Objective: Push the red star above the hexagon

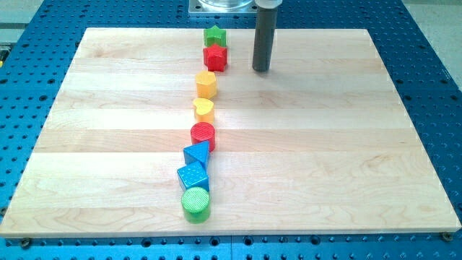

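Observation:
The red star (215, 56) lies near the view's top, touching the green star (214, 35) just above it. The yellow hexagon (206, 84) sits just below the red star, a small gap between them. My tip (261, 69) rests on the board to the right of the red star, about a block's width away and touching nothing.
Below the hexagon a column of blocks runs down the board: a yellow heart (204, 109), a red cylinder (203, 134), a blue triangle (197, 153), a blue cube (193, 176) and a green cylinder (195, 204). The wooden board (325, 144) lies on a blue perforated table.

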